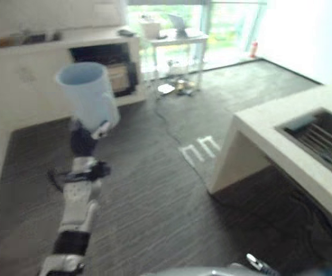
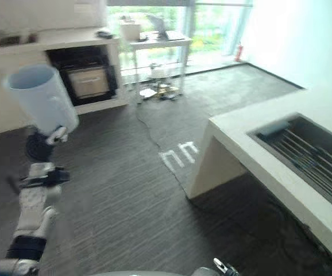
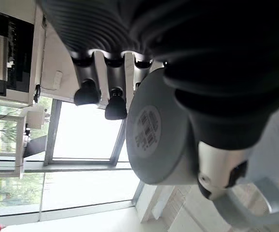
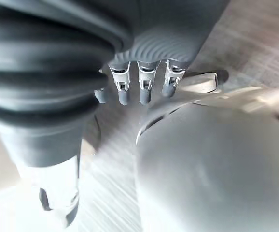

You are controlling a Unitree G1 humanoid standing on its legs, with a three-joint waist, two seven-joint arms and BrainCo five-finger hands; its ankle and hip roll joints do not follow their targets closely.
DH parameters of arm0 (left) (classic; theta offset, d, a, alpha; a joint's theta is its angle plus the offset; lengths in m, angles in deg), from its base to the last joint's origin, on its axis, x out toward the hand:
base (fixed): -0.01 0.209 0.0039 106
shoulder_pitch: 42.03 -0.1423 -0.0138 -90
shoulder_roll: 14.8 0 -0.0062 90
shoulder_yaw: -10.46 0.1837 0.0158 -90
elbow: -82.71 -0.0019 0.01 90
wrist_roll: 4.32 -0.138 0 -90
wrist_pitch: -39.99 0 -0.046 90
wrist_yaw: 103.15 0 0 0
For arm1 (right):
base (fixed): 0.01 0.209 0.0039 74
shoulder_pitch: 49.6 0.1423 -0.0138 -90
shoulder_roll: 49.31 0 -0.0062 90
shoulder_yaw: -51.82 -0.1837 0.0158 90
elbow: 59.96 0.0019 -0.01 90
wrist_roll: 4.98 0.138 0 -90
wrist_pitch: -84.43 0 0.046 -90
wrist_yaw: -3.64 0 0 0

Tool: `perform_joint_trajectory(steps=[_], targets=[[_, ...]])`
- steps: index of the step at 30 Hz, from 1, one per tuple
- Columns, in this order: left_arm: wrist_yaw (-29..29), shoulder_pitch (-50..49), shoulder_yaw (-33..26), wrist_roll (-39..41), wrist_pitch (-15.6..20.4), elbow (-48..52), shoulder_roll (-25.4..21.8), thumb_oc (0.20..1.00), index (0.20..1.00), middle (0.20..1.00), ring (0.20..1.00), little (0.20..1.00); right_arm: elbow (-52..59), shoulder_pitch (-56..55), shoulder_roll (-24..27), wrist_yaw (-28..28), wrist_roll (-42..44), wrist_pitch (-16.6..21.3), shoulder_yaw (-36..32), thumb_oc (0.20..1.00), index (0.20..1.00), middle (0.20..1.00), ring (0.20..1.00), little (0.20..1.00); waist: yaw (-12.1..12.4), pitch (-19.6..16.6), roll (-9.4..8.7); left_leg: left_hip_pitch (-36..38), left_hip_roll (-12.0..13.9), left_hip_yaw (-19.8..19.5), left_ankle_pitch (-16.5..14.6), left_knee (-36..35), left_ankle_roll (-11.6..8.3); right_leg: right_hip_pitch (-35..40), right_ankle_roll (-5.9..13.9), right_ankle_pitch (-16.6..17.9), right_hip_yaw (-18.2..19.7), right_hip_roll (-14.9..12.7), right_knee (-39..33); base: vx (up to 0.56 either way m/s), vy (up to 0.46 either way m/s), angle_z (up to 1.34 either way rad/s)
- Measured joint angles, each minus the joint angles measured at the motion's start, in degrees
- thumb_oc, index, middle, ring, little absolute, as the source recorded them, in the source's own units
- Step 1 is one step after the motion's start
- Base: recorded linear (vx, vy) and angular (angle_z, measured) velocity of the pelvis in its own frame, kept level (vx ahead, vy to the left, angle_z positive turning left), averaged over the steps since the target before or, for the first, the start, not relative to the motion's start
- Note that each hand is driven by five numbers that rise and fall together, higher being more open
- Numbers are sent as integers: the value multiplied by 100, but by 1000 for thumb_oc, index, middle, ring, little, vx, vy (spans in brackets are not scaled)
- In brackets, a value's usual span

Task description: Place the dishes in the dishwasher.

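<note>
Left hand (image 1: pixel 91 135): raised at the left of the scene on an outstretched arm; fingers and thumb hold a pale blue mug, which is gripped at its lower part; the dark ribbed cover is seen just under the mug.
Mug (image 1: pixel 87 95): held high above the floor, roughly upright with its open mouth up and slightly tilted; its handle (image 3: pixel 255 205) is seen in the left wrist view beside the thumb, and its round grey base (image 3: pixel 156 133) is turned to that camera; two dark fingertips (image 3: pixel 115 108) stand free beside its base.
Far cabinet (image 1: pixel 34 75): a pale counter run along the far left wall, with a dark open recess (image 2: pixel 85 75) in it; a small table (image 1: pixel 174 40) is set by the window just to its right.
Floor (image 1: pixel 154 195): dark striped carpet, with pale markings (image 1: pixel 200 149) near the middle.
Dishwasher (image 1: pixel 321 141): set into a pale counter (image 1: pixel 258 149) at the right, well apart from the mug; its metal rack is open to view from above.
Right hand (image 4: pixel 139 84): shown in its own wrist view, low over the carpet; fingers are hung straight and relaxed, with nothing held.
</note>
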Motion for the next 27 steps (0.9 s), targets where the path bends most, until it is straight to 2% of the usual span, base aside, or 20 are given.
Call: perform_joint_trajectory(steps=[1,2,3,4,5,6,7,8,9,10,11,12,13,14,15,16,17,21,27], targets=[[-23,0,-32,1,-10,-11,4,200,200,200,200,200,-73,88,31,57,6,13,-24,1000,1000,1000,1000,1000,2,-3,26,31,-22,-87,-2,-25,-10,-138,-61,48,21,208,-159,119,-239,136],[-107,10,-41,4,-9,-55,26,200,200,200,200,200,-128,169,20,100,39,31,-8,1000,1000,1000,1000,1000,-52,-12,8,110,-50,-366,-43,-28,-76,-167,-118,231,176,393,-533,121,-326,123],[-224,-16,5,-1,-21,-59,139,200,200,200,200,200,-219,119,-12,131,39,-9,50,1000,1000,1000,1000,1000,-116,-8,-17,158,-81,-469,-53,-26,-92,-201,-205,422,262,472,-533,108,-330,145],[-257,-84,16,-4,-51,-20,229,200,200,200,200,200,-218,62,-14,132,26,-30,48,1000,1000,1000,1000,1000,-99,-24,-55,216,-75,-370,-65,-43,-111,-176,-335,502,129,466,-529,129,-336,129],[-243,-261,12,-2,-117,149,258,200,200,200,200,200,-218,72,3,121,-19,-87,39,1000,1000,1000,1000,1000,-46,-30,-78,349,-55,-146,-88,-87,-147,-85,-533,602,-385,443,-600,120,-257,71],[-241,-464,1,0,-159,286,233,200,200,200,200,200,-221,58,0,124,-30,-130,45,1000,1000,1000,1000,1000,34,-61,-143,389,-93,81,-109,-32,-181,89,-831,840,-492,465,-862,110,-227,43],[-253,-644,-2,1,-227,301,237,200,200,200,200,200,-215,67,32,119,-90,-129,53,1000,1000,1000,1000,1000,98,-49,-80,307,-65,345,-136,294,-265,392,-892,983,-555,507,-1219,67,-187,45],[-336,-1012,66,13,-312,549,83,200,200,200,200,200,-145,56,-2,120,-137,-131,63,1000,1000,1000,1000,1000,248,0,-311,-138,226,989,-334,704,-513,1061,-1037,1109,-652,395,-2047,25,-228,56],[-352,-1090,92,26,-327,752,81,200,200,200,200,200,-150,70,31,117,-137,-119,66,1000,1000,1000,1000,1000,284,28,-247,-503,934,1014,-123,361,-776,1216,-1060,1090,-784,549,-2148,-37,-133,53],[-392,-1029,230,88,-332,775,160,200,200,200,200,200,-108,38,132,108,-131,-114,124,1000,1000,1000,1000,1000,282,100,-15,-858,1233,962,505,482,-999,1370,-968,1026,-911,741,-2172,-60,-47,71],[-476,-872,516,207,-353,794,255,200,200,200,200,200,-189,-107,120,117,-121,-108,97,1000,1000,1000,1000,1000,187,123,-92,-1012,1104,1050,726,381,-1120,1365,-836,933,-1168,563,-2192,-54,74,135],[-612,-650,824,238,-362,799,295,200,200,200,200,200,-289,-207,124,115,-113,-121,35,1000,1000,1000,1000,1000,58,101,-197,-1089,1008,1383,1016,16,-1111,1351,-813,902,-1558,410,-2298,-31,112,170],[-776,-505,935,291,-360,830,282,200,200,200,200,200,-495,-192,379,88,-114,-128,-15,1000,1000,1000,1000,1000,-13,192,96,-812,1042,2228,777,-295,-742,1247,-850,835,-1726,441,-2253,-24,202,117],[-782,-437,887,333,-360,835,286,200,200,200,200,200,-486,-129,429,87,-114,-119,-136,1000,1000,1000,1000,1000,-70,218,198,-671,1003,2233,794,-429,-718,1263,-781,814,-1673,414,-2196,-7,220,16],[-754,-415,796,333,-354,873,298,200,200,200,200,200,-447,-103,437,119,-126,-107,-187,1000,1000,1000,1000,1000,-92,206,185,-545,943,2200,796,-484,-696,1286,-646,886,-1548,357,-2255,7,200,-44],[-724,-424,735,331,-346,916,296,200,200,200,200,200,-432,-74,459,121,-138,-86,-174,1000,1000,1000,1000,1000,-69,187,242,-498,924,2032,743,-584,-662,1362,-645,901,-1480,363,-2286,18,77,-36],[-720,-425,693,327,-347,929,294,200,200,200,200,200,-409,-95,443,121,-149,-55,-169,1000,1000,1000,1000,1000,-155,180,254,-499,841,2007,710,-579,-614,1397,-532,997,-1481,315,-2354,39,78,-8],[-705,-573,373,322,-345,914,272,200,200,200,200,200,-310,-263,208,119,-319,-1,-73,1000,1000,1000,1000,1000,-159,159,203,-412,746,1953,667,-540,-544,1460,-504,1033,-1486,226,-2354,34,71,5],[-668,-766,339,275,-345,913,227,200,200,200,200,200,-263,-210,177,123,-473,3,-39,1000,1000,1000,1000,1000,-79,40,172,-301,724,1951,629,-543,-504,1568,-466,1026,-1471,207,-2355,29,31,-1]])
